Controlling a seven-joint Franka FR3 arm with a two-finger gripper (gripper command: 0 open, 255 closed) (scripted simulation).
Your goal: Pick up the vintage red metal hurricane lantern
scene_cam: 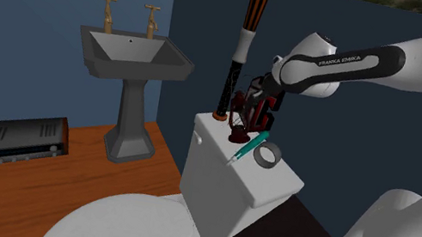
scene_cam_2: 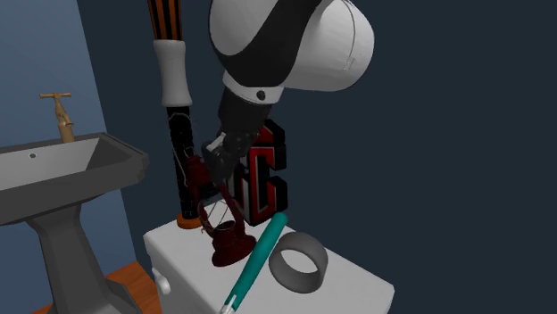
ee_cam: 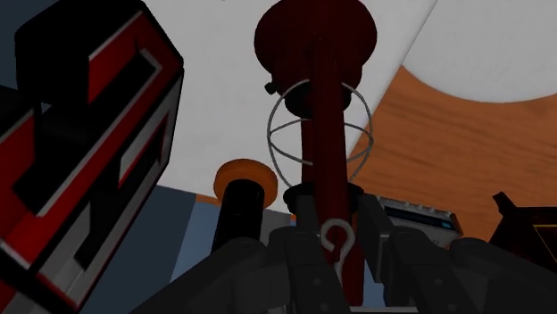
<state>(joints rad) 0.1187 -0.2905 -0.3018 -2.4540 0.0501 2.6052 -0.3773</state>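
Gripper: the black gripper (ee_cam: 332, 223) comes down from above with its fingers (ee_cam: 299, 245) closed on either side of the lantern's top cap, the cap clasped between them.
Lantern: the dark red lantern (ee_cam: 317, 116) hangs straight below the gripper, its upright frame running away from the hand to a round base. Its thin wire guard (ee_cam: 272, 134) circles the middle. In the second exterior view its base (scene_cam_2: 230, 248) is at the lid of the white toilet tank (scene_cam_2: 348, 294). I cannot tell whether the base is touching the lid or just off it.
Pen: a teal pen (scene_cam_2: 259, 263) lies on the lid just beside the lantern's base, slanting toward the tank's front edge.
Ring: a grey ring (scene_cam_2: 299, 282) lies flat on the lid, just past the pen.
Letter block: a black and red block (scene_cam_2: 268, 174) stands on the tank close behind the lantern, near the wall.
Bat: a black and orange bat (scene_cam_2: 181, 152) stands upright on its knob at the tank's back corner, beside the lantern.
Sink: a grey pedestal sink (scene_cam: 137, 54) stands against the blue wall, well apart from the tank.
Receiver: a stereo receiver (scene_cam: 18, 141) sits on the wooden floor (scene_cam: 59, 185), farther toward the shoulder view's left.
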